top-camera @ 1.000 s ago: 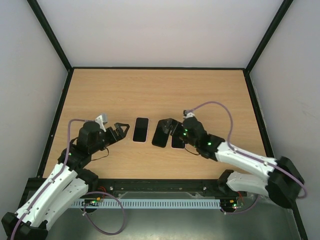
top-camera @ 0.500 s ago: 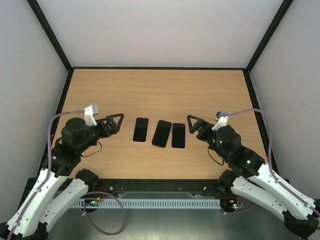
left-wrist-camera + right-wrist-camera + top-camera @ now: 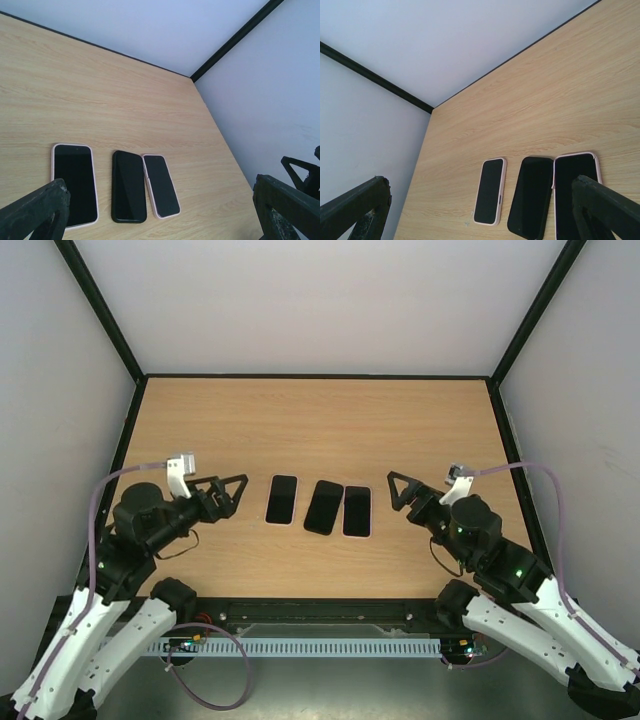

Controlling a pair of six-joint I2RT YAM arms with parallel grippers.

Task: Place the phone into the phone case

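Pink rims are edging two of the three flat slabs lying in a short row at the centre of the frame on the wooden counter: the left pink-rimmed slab and the right pink-rimmed slab. The black slab is lying between them, slightly tilted and just beside the right one. I am taking the black slab for the bare phone and a pink one for the case, but the pictures are not showing this surely. Such a phone is probably handling as a stiff, rather heavy, slippery thing with a fragile glass face, so I am judging its long side edges the best place to take hold. The left pincer and the right pincer are both standing wide open, holding nothing, one at each side of the row and well apart from it.
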